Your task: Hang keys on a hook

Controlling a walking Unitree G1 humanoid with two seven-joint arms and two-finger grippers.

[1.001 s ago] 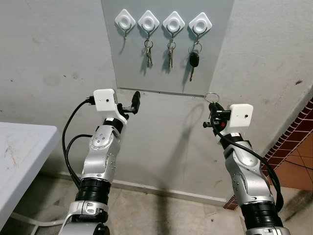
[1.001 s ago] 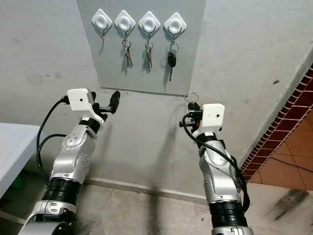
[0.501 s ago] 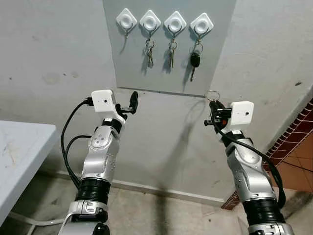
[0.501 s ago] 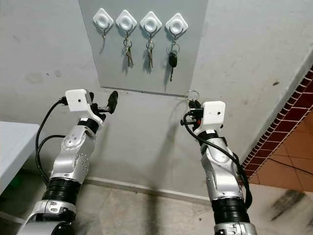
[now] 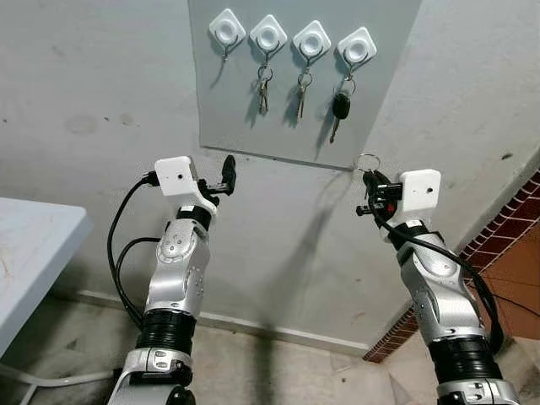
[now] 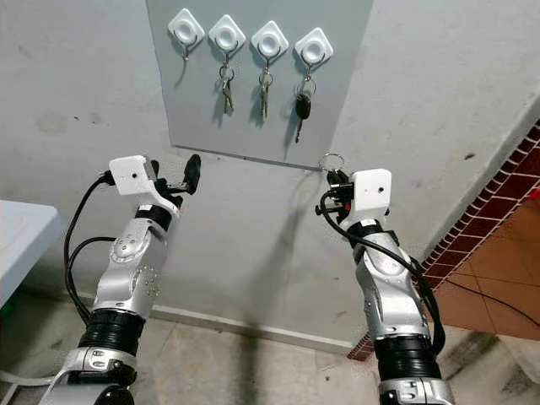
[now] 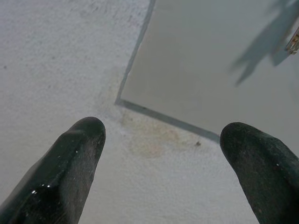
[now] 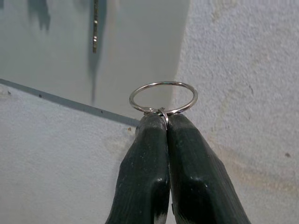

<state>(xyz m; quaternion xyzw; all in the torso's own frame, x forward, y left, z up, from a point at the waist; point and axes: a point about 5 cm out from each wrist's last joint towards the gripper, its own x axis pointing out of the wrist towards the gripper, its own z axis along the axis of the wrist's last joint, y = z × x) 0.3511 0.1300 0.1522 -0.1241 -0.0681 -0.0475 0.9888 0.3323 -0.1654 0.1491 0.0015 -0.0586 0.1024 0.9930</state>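
Holding a thin silver key ring [image 8: 163, 98] upright above its pressed-together black fingers, our right gripper [image 5: 372, 182] sits just below the lower right corner of the flat grey wall panel [image 5: 245, 101]. Our left gripper [image 5: 226, 171], fingers spread wide with nothing between them, sits just below the panel's lower left edge. Four white diamond-shaped hooks [image 5: 291, 35] line the panel's top: the leftmost hook [image 5: 226, 27] bare, two with silver keys [image 5: 264, 87], the rightmost with a black-headed car key [image 5: 340, 108].
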